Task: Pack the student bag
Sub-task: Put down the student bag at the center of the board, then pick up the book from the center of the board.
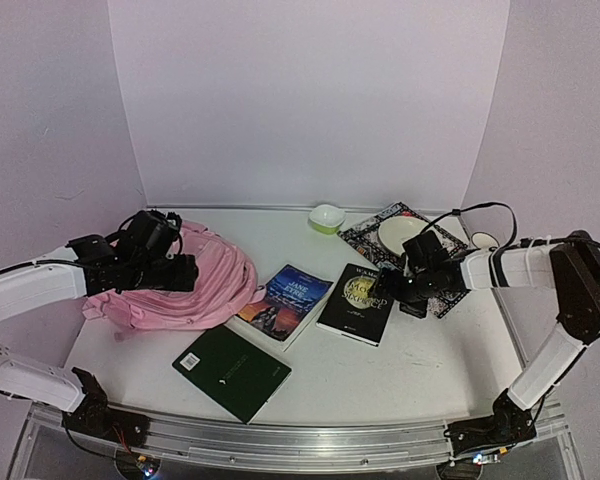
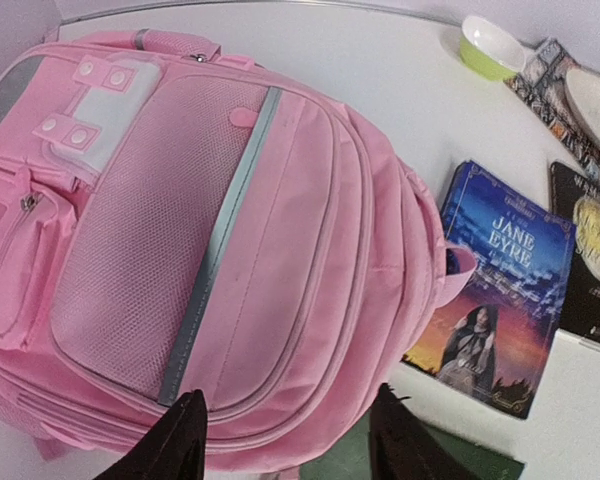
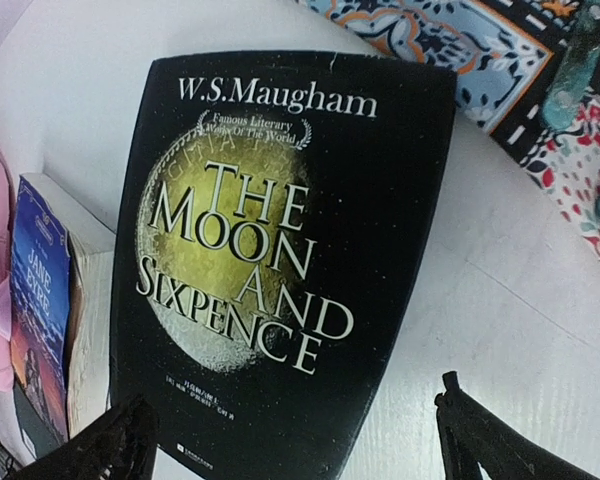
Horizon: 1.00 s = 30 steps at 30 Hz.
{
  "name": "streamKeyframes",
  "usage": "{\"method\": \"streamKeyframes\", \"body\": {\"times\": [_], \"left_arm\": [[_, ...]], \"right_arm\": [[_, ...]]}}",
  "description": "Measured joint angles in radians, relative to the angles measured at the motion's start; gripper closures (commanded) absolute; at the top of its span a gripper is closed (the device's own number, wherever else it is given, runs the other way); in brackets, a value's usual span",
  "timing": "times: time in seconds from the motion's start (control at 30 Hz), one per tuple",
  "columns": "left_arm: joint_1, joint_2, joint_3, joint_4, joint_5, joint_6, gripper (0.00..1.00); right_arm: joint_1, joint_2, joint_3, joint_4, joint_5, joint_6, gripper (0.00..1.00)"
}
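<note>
The pink student bag [image 1: 195,290] lies flat at the left of the table, its front pockets up; it fills the left wrist view [image 2: 230,240]. My left gripper [image 1: 185,272] [image 2: 290,435] is open and empty, just above the bag's near edge. A black book, "The Moon and Sixpence" [image 1: 357,303] [image 3: 270,260], lies right of centre. My right gripper [image 1: 388,290] [image 3: 295,435] is open and empty, its jaws spread over the black book's near end. A blue "Jane Eyre" book [image 1: 286,302] [image 2: 500,290] lies beside the bag. A dark green book [image 1: 232,372] lies near the front.
A patterned cloth [image 1: 380,225] at the back right carries a white plate [image 1: 402,234]. A small green bowl [image 1: 326,217] stands at the back centre. A white cup [image 1: 483,240] sits at the far right. White walls enclose the table.
</note>
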Motion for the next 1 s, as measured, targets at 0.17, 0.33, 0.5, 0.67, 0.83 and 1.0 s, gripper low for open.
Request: {"method": "streamKeyframes", "body": {"times": [0.17,0.33,0.5,0.67,0.83,1.0], "left_arm": [[0.000,-0.025,0.047,-0.001,0.043,-0.004,0.22],[0.000,-0.036,0.084,0.000,0.096,-0.008,0.20],[0.000,-0.028,0.098,0.001,0.148,-0.009,0.20],[0.000,-0.013,0.099,0.016,0.197,-0.010,0.20],[0.000,-0.005,0.099,0.046,0.233,-0.018,0.20],[0.000,0.001,0.096,0.075,0.262,-0.029,0.20]], "right_arm": [[-0.008,0.082,0.000,0.057,-0.044,0.023,0.09],[-0.018,0.116,-0.007,0.120,-0.093,0.049,0.17],[-0.031,0.118,-0.034,0.180,-0.145,0.083,0.28],[-0.031,0.106,-0.061,0.241,-0.203,0.129,0.35],[-0.035,0.048,-0.076,0.267,-0.220,0.172,0.42],[-0.034,0.016,-0.081,0.344,-0.226,0.220,0.52]]}}
